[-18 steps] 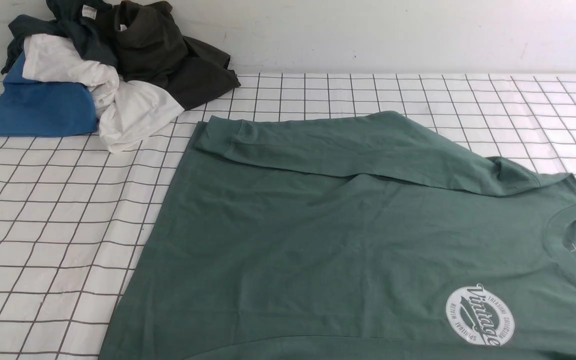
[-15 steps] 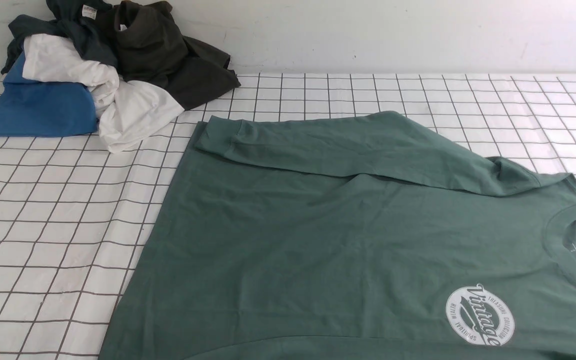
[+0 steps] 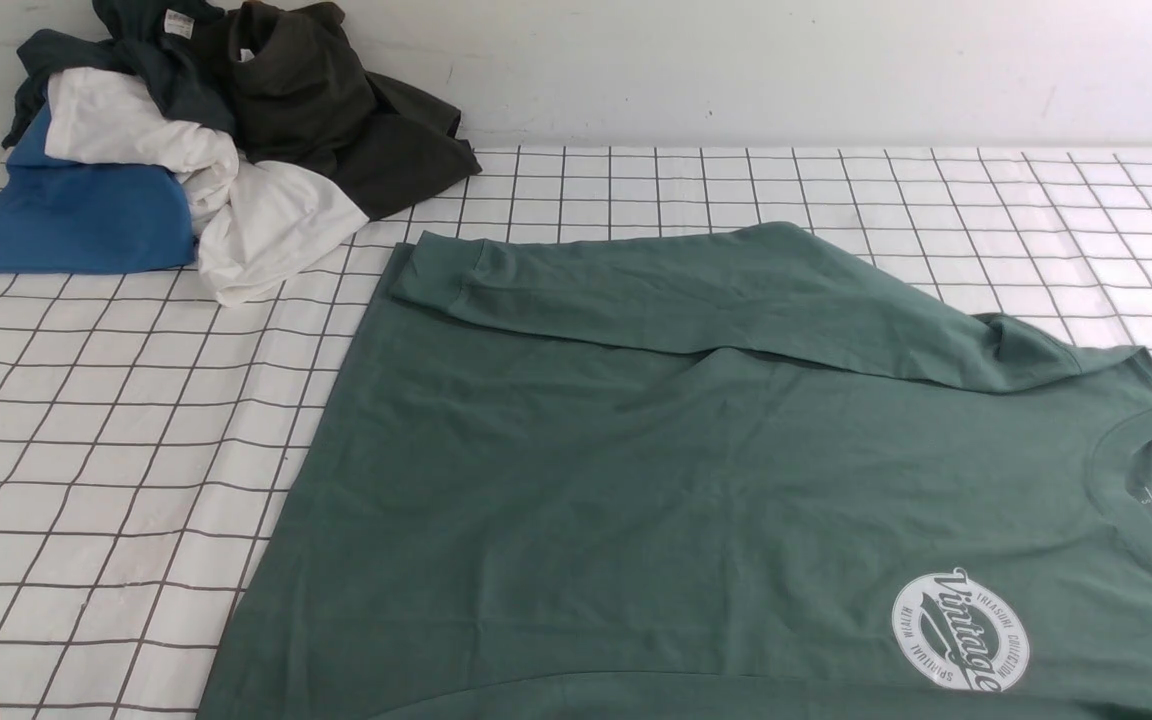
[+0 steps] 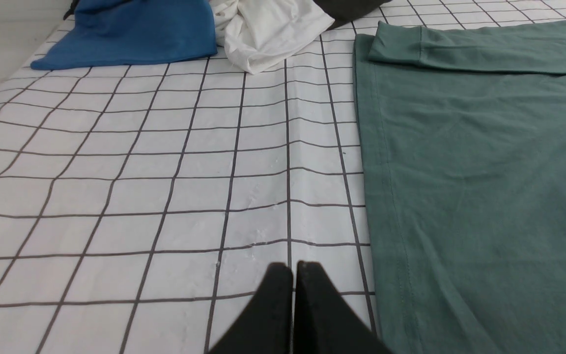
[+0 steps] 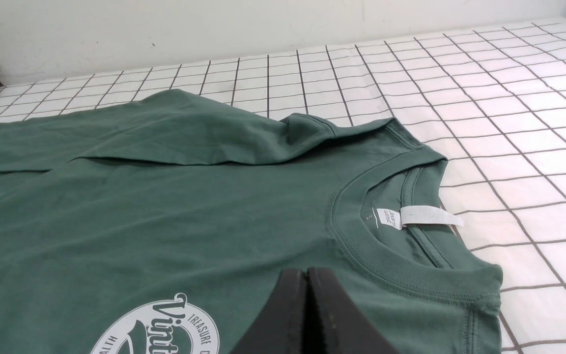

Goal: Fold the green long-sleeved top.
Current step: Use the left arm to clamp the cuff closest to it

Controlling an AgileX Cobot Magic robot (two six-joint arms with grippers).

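On the grid cloth (image 3: 116,430) lies the green top (image 3: 636,480), one sleeve (image 3: 696,290) folded.

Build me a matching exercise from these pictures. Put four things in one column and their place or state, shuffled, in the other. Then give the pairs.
Things
1. green top
2. blue garment
3. left gripper
4. right gripper

Place or state
A. shut, over the checked cloth beside the top's edge
B. spread flat, one sleeve folded over its body
C. shut, over the chest by the neckline
D. in the pile of clothes at the far left

Pairs: 1-B, 2-D, 3-A, 4-C
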